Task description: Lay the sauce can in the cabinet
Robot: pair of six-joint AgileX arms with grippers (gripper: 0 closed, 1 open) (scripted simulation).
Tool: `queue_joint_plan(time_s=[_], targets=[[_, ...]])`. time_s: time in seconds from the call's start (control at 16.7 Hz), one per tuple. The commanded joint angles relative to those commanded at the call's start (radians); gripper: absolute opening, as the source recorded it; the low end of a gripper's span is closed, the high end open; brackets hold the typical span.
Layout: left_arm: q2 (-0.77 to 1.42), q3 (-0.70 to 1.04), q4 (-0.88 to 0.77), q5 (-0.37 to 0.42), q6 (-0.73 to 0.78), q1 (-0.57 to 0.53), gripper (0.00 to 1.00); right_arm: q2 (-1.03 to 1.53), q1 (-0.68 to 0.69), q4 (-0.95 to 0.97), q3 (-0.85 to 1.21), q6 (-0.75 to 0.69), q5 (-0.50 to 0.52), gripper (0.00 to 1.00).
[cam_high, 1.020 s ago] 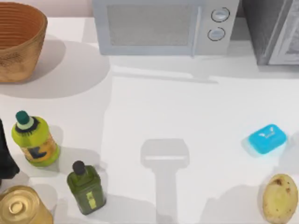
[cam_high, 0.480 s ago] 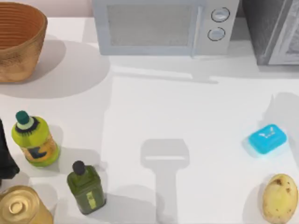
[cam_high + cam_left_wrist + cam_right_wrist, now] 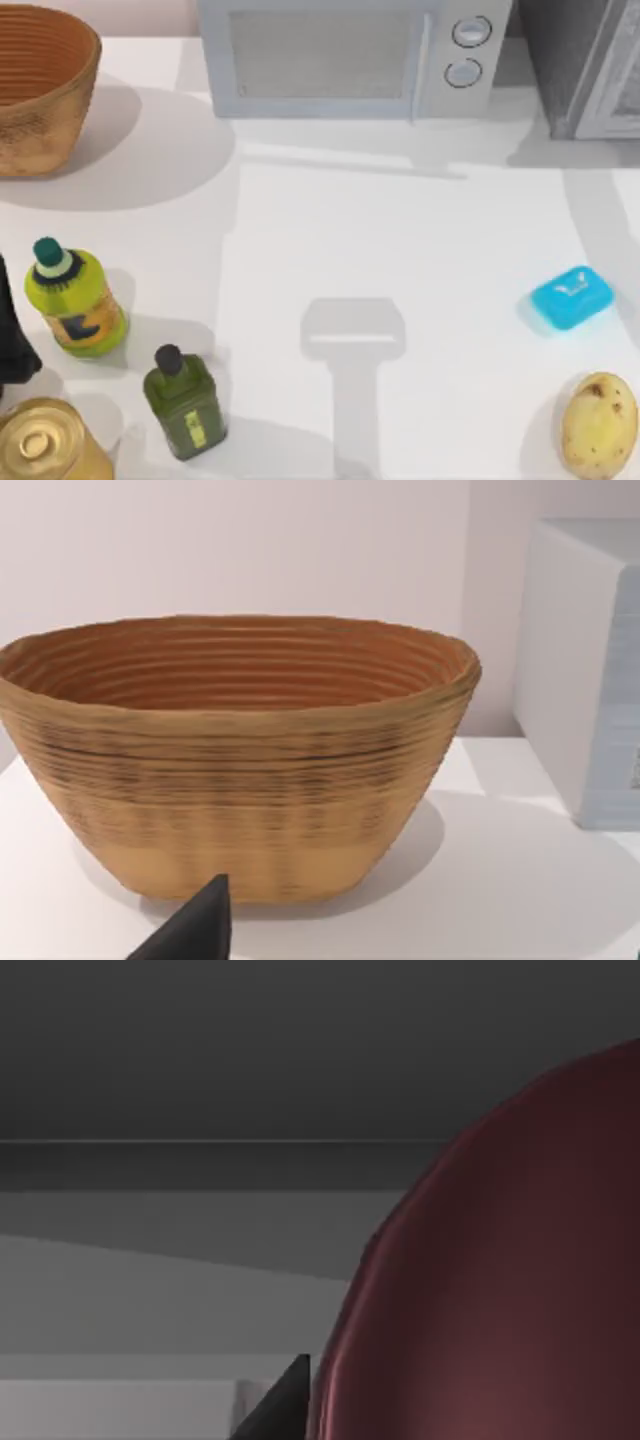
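Observation:
The sauce can (image 3: 500, 1280) looms close in the right wrist view, its dark maroon round top turned to the camera. A dark fingertip (image 3: 285, 1400) of my right gripper lies against its side, so the gripper is shut on it. Behind the can is the dark grey inside of the cabinet (image 3: 200, 1060). From above, the cabinet (image 3: 570, 60) stands at the table's back right with its pale door panel (image 3: 615, 85) swung open. My left arm (image 3: 12, 340) stays parked at the left edge, and one of its fingertips (image 3: 195, 930) points at the basket.
A white microwave (image 3: 350, 55) stands at the back middle and a woven basket (image 3: 40, 90) at the back left. Front left hold a yellow-green bottle (image 3: 75, 300), a dark green bottle (image 3: 185, 400) and a gold-lidded tin (image 3: 45, 445). A blue soap (image 3: 572, 296) and a potato (image 3: 598, 425) lie right.
The arm's shadow on the right side of the table has slid from near the potato back towards the cabinet. Nothing on the table has moved.

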Motion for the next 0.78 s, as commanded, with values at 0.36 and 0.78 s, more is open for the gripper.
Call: queue_joint_plan(time_s=[0.36,0.78], targets=[[0.0,0.0,0.0,0.0,0.0,0.0,1.0,0.213,0.034,-0.083,0.298,-0.001,0.027,0.0],[0.0,0.0,0.0,0.0,0.0,0.0,1.0,0.224,0.033,-0.085,0.311,0.001,0.026,0.0]])
